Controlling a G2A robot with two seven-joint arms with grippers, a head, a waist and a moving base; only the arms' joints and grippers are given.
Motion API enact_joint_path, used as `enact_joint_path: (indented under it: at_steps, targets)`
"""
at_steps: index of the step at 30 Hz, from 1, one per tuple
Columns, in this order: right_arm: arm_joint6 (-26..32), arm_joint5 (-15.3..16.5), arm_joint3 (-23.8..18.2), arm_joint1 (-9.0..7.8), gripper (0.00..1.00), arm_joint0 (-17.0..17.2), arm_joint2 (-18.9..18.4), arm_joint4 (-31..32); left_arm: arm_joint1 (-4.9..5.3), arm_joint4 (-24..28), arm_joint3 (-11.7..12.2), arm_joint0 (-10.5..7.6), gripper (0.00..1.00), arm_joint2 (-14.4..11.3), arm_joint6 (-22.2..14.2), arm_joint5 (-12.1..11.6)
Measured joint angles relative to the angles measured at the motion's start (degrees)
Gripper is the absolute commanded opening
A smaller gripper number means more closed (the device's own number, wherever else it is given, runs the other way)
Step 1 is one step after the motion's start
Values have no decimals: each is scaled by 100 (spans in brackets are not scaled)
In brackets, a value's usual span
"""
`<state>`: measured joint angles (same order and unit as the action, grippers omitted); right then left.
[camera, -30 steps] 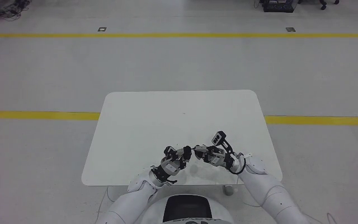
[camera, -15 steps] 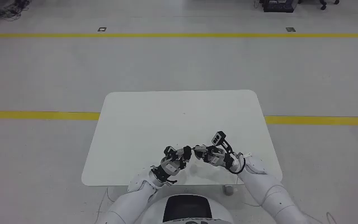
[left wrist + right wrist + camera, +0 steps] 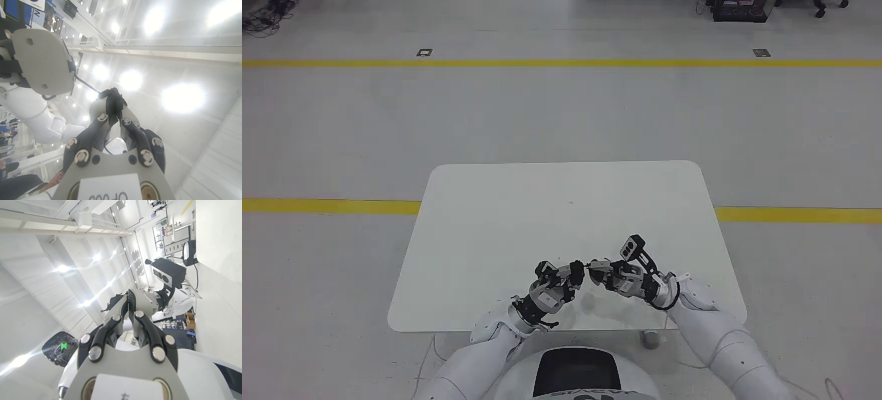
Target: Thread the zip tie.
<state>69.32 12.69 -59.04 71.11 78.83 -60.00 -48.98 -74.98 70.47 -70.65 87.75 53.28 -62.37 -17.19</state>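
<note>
Both grippers hover close together above the front edge of the white table point(image 3: 562, 200). My left gripper point(image 3: 576, 271) point(image 3: 115, 100) is shut on one end of the thin black zip tie point(image 3: 86, 84). The strap runs straight across from it to my right gripper point(image 3: 595, 268), whose fingers point(image 3: 129, 301) are pressed together on the other end. In the top view the zip tie point(image 3: 586, 265) is a tiny dark line bridging the two fingertips. In the right wrist view a short black bit of the zip tie point(image 3: 103, 310) pokes out beside the left gripper's dark fingertips.
The tabletop is bare white, with its front edge just under the grippers. Grey floor with yellow lines point(image 3: 332, 206) surrounds the table.
</note>
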Motion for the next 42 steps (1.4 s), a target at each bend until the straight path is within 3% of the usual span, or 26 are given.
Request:
enact_joint_path:
  at_steps: [42]
  targets:
    - [-37, -89, 123, 35, 0, -55, 28, 135, 0, 0, 0, 0, 0, 0, 0, 0]
